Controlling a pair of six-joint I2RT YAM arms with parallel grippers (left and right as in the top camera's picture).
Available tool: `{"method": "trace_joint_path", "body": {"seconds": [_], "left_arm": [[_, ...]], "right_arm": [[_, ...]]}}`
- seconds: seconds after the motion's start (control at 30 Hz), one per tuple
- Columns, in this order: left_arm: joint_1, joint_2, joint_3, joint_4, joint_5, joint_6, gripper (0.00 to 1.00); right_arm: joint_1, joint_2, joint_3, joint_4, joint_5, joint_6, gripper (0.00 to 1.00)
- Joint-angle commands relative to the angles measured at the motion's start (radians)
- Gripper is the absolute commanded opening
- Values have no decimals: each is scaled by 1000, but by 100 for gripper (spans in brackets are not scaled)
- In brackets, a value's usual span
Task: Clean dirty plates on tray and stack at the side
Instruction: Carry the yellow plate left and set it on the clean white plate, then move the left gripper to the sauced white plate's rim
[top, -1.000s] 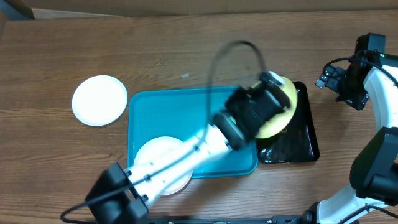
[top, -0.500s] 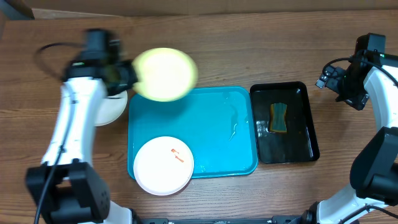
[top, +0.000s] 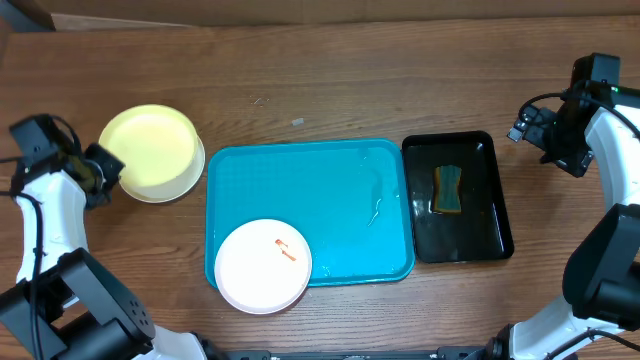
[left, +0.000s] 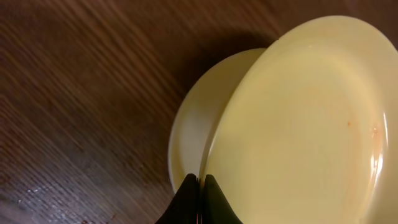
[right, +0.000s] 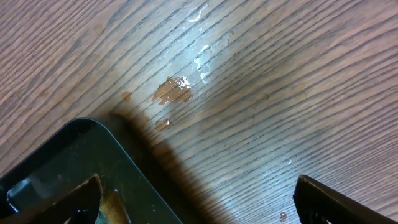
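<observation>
The pale yellow plate (top: 150, 150) is held over a white plate (top: 190, 180) on the table left of the turquoise tray (top: 350, 200). In the left wrist view the yellow plate (left: 298, 124) is held offset above the white plate (left: 193, 118). My left gripper (top: 108, 167) is shut on the yellow plate's left rim, as the left wrist view (left: 200, 186) shows. A white plate with an orange smear (top: 264, 265) lies at the tray's front left corner. My right gripper (top: 548, 140) is open and empty at the far right, also seen in the right wrist view (right: 199, 199).
A glossy black tray (top: 490, 225) holding a sponge (top: 448, 189) stands right of the turquoise tray; its corner shows in the right wrist view (right: 62, 162). An orange smear and water drops (right: 173, 90) mark the wood beside it.
My left arm swung the yellow plate from over the black tray across to the far left and holds it over the white plate there. The right arm has not moved.
</observation>
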Motion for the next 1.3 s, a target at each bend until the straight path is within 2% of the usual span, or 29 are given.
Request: {"method": "trace_joint_path", "body": {"seconds": [0.0,0.3,0.33,0.4,0.43,0.5,0.63,0.83,1.0,1.27], "left_arm": [[5,-32,-48,42,-15,-18,4],[3,-32,-121,122,-39,-32,6],[3,-32,-122,122,-38,-32,15],[2,-32,-122,122,-24,-32,53],[2,-32,-122,122,-3,-31,60],[2,-33,-121,121,72,-27,64],[1,-47,-116,89,219,1,67],[-42,-159,-116,16,357,33,64],[-148,-286,-116,-69,345,40,63],[-307,-337,-119,-360,201,39,63]], "right_arm": [[-2,-19,21,5,-1,4,100],[-2,-19,21,5,-1,4,100],[-2,-19,21,5,-1,4,100],[-2,-19,21,5,-1,4,100],[-2,-19,21,5,-2,4,100],[-2,-19,21,5,-1,4,100],[-2,-19,21,5,-1,4,100],[-2,-19,21,5,-1,4,100],[-2,-19,21,5,-1,4,100],[-2,-19,21,5,-1,4,100]]}}
